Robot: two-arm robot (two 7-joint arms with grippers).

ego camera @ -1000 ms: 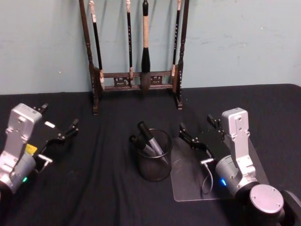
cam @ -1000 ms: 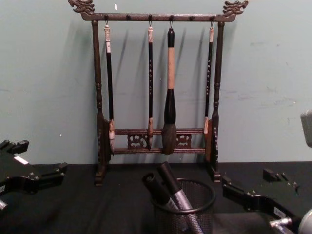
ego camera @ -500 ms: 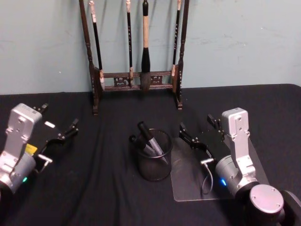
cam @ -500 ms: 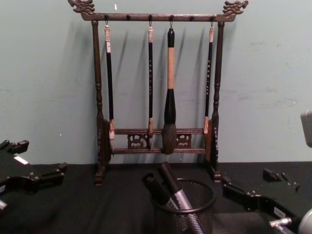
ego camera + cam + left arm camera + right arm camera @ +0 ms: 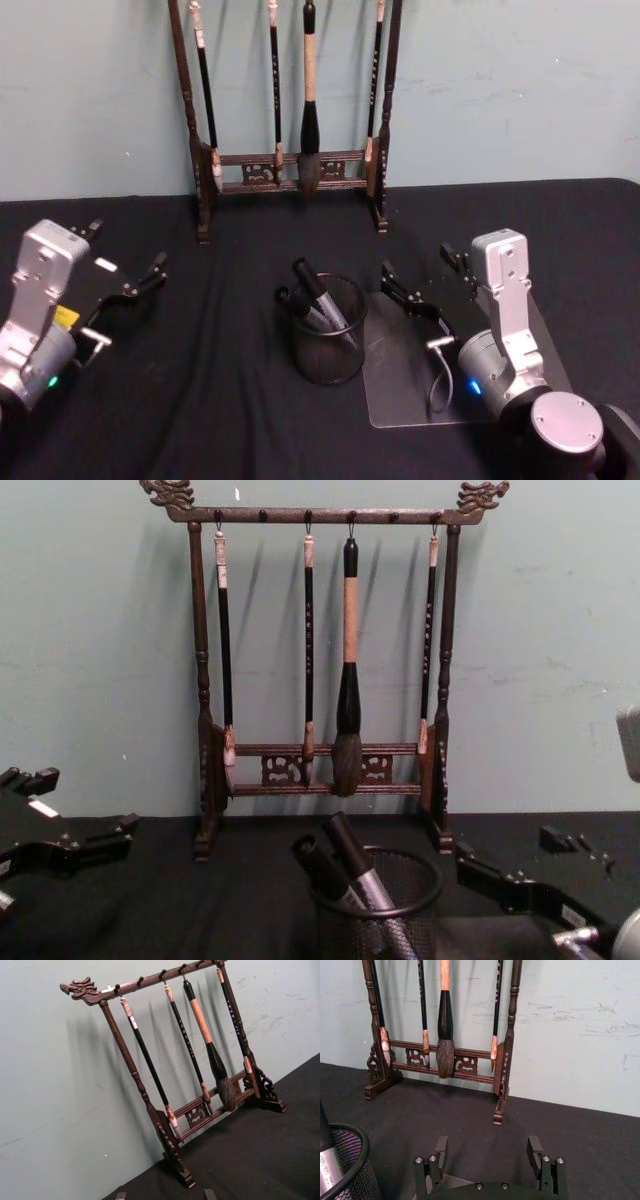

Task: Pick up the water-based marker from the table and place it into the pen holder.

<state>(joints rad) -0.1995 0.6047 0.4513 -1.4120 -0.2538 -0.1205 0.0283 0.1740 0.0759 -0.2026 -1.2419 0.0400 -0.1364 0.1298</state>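
Markers [image 5: 318, 297], grey-barrelled with black caps, already leaned inside the pen holder [image 5: 328, 370], a round black mesh cup on the matte black worktop [image 5: 230, 400]. Right of it the right pincer [image 5: 425, 280] hung open and empty over a clear sheet [image 5: 400, 390]; left, the left pincer [image 5: 128, 262] gaped likewise. Placement looked finished; both arms were already withdrawn. Beyond stood a carved wooden brush rack [image 5: 290, 170].

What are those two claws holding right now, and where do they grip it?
Nothing. The left gripper and the right gripper both hang open and empty above the table. Two markers already stand in the pen holder between them.
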